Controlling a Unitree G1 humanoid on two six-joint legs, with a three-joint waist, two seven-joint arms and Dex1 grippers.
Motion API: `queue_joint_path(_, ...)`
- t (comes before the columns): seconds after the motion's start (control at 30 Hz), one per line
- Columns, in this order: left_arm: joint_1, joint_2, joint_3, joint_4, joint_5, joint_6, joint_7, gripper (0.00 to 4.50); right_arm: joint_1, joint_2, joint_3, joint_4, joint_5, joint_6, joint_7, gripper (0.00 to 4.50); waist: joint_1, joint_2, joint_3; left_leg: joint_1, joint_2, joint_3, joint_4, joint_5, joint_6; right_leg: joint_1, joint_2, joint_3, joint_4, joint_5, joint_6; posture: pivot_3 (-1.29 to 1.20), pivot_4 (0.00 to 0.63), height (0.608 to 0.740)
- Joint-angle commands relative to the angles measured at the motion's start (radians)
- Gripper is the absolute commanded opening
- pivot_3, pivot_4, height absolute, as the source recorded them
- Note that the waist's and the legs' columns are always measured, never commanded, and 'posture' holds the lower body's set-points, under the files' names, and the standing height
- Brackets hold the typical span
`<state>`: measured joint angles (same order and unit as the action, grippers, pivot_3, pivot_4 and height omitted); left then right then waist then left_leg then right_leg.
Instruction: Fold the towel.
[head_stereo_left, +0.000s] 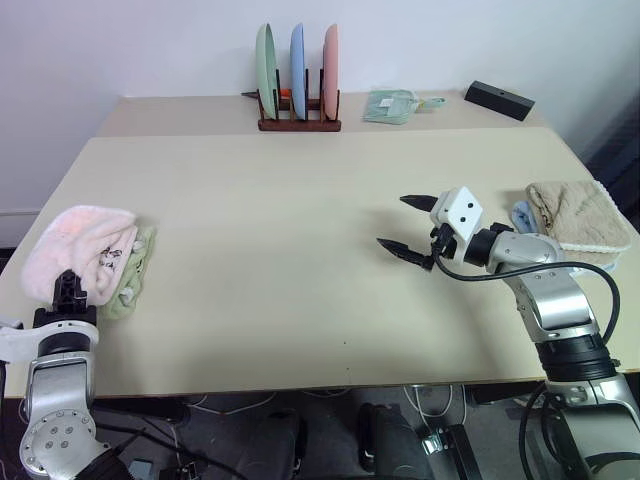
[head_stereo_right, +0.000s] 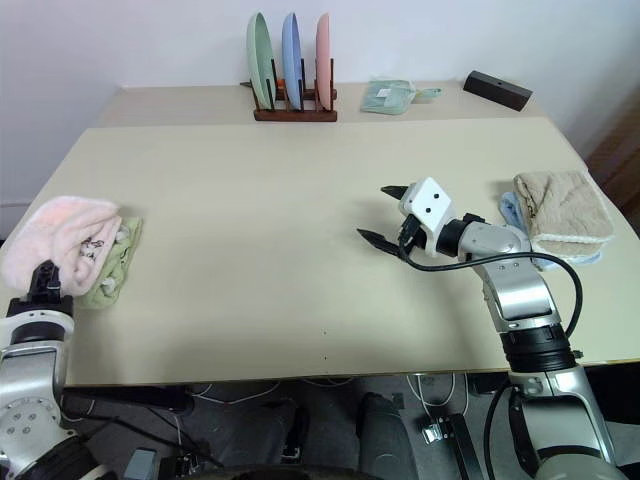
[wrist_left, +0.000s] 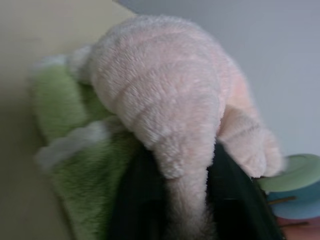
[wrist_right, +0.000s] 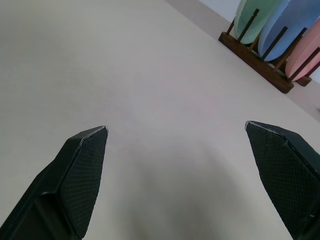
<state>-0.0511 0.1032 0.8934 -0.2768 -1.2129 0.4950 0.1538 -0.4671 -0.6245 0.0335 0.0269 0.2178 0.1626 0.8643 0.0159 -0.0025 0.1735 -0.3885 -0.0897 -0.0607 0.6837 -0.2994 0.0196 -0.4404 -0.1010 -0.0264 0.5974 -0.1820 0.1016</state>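
Note:
The pale pink towel (head_stereo_left: 80, 245) lies bunched at the table's far left edge, draped partly over a light green towel (head_stereo_left: 137, 272). My left gripper (head_stereo_left: 70, 290) sits at the pink towel's near edge. In the left wrist view a fold of the towel (wrist_left: 165, 100) fills the gap between its black fingers (wrist_left: 132, 200), which press on it from both sides. My right gripper (head_stereo_left: 392, 221) hovers open over bare tabletop right of centre, far from the towel, with nothing between its fingertips (wrist_right: 87, 160).
A beige towel with white trim (head_stereo_left: 578, 213) lies at the right edge over something blue (head_stereo_left: 520, 213). At the back stand a wooden rack of three plates (head_stereo_left: 298, 75), a pale green pouch (head_stereo_left: 393, 104) and a black box (head_stereo_left: 499, 100).

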Motion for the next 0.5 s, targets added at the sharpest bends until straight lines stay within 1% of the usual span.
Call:
queue_joint_path(0.03, 0.025, 0.033, -0.032, -0.041, -0.052, -0.004, -0.028, 3.02, -0.007, 0.004, -0.011, -0.026, 0.002, -0.017, 0.002, 4.50, -0.002, 0.000, 0.000, 0.000, 0.000, 0.000, 0.000, 0.000, 0.000, 0.000, 0.000, 0.000, 0.000, 0.000, 0.000, 0.00, 0.150, 0.740)
queue_joint_path(0.1, 0.057, 0.040, -0.043, -0.049, -0.094, 0.006, -0.039, 4.00, -0.002, 0.002, -0.014, -0.032, 0.003, -0.015, 0.001, 4.50, -0.003, 0.000, 0.000, 0.000, 0.000, 0.000, 0.000, 0.000, 0.000, 0.000, 0.000, 0.000, 0.000, 0.000, 0.000, 0.00, 0.150, 0.740)
queue_joint_path(0.13, 0.081, 0.041, -0.050, -0.059, -0.123, 0.015, -0.056, 4.38, 0.002, 0.001, -0.016, -0.036, 0.004, -0.014, -0.001, 4.50, -0.004, 0.000, 0.000, 0.000, 0.000, 0.000, 0.000, 0.000, 0.000, -0.001, 0.000, 0.000, 0.000, 0.000, 0.000, 0.00, 0.150, 0.740)
queue_joint_path(0.17, 0.099, 0.043, -0.057, -0.065, -0.145, 0.019, -0.067, 4.45, 0.004, 0.000, -0.017, -0.039, 0.004, -0.013, -0.002, 4.50, -0.005, 0.000, 0.000, 0.000, 0.000, 0.000, 0.000, 0.000, 0.000, -0.001, 0.000, 0.000, 0.000, 0.000, 0.000, 0.00, 0.150, 0.740)
queue_joint_path(0.3, 0.242, 0.059, -0.123, -0.117, -0.236, 0.099, -0.145, 4.45, 0.021, -0.007, -0.025, -0.054, 0.007, -0.010, -0.002, 4.50, -0.003, 0.000, 0.000, 0.000, 0.000, 0.000, -0.001, 0.000, 0.000, -0.001, 0.000, 0.000, 0.000, 0.000, 0.000, 0.00, 0.150, 0.740)
queue_joint_path(0.4, 0.327, 0.093, -0.185, -0.160, -0.233, 0.137, -0.200, 4.45, 0.027, -0.009, -0.028, -0.058, 0.009, -0.009, -0.002, 4.50, -0.001, 0.000, 0.000, 0.000, 0.000, 0.000, -0.001, -0.001, 0.001, 0.000, 0.000, 0.001, -0.001, -0.001, -0.001, 0.00, 0.150, 0.740)
queue_joint_path(0.47, 0.369, 0.134, -0.242, -0.211, -0.213, 0.165, -0.255, 4.45, 0.029, -0.011, -0.028, -0.058, 0.008, -0.009, 0.000, 4.50, 0.000, 0.000, 0.000, 0.000, 0.000, 0.000, -0.001, -0.002, 0.003, 0.000, 0.000, 0.000, 0.000, -0.002, -0.004, 0.00, 0.150, 0.740)
queue_joint_path(0.5, 0.383, 0.168, -0.282, -0.241, -0.179, 0.182, -0.281, 4.45, 0.029, -0.012, -0.029, -0.057, 0.008, -0.008, 0.000, 4.50, 0.000, 0.000, 0.000, 0.000, 0.000, 0.000, -0.001, -0.002, 0.004, 0.000, 0.000, 0.000, -0.001, -0.002, -0.004, 0.00, 0.150, 0.740)
